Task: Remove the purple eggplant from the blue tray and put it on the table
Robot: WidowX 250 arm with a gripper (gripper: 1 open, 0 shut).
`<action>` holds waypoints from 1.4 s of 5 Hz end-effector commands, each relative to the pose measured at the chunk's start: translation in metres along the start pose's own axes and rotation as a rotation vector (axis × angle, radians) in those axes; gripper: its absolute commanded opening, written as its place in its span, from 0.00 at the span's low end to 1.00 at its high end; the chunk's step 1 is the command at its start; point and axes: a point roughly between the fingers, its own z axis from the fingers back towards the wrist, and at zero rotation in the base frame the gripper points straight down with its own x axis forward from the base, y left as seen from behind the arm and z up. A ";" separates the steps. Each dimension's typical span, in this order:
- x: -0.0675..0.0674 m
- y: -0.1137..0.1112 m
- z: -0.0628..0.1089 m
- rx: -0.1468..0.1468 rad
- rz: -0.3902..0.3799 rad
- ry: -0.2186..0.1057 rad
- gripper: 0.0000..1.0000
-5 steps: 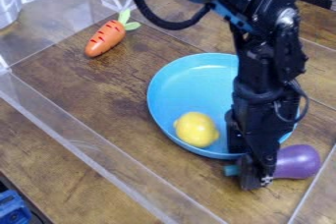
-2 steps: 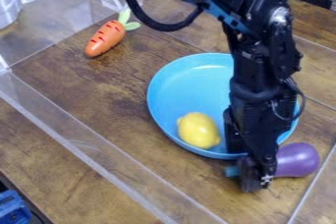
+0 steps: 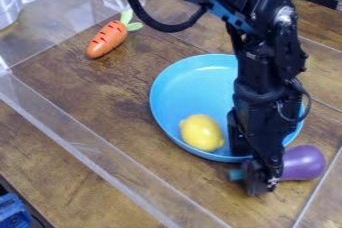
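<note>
Camera shows the purple eggplant [image 3: 306, 161] unmoved beside the end effector [image 3: 259, 179]

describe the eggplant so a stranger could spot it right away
Find the round blue tray on the wooden table. Just outside its lower right rim, beside the black arm's tool, lies the eggplant. It is glossy purple, unlike the yellow lemon and orange carrot.
</note>
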 end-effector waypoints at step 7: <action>0.031 -0.021 -0.012 -0.041 -0.148 -0.031 0.00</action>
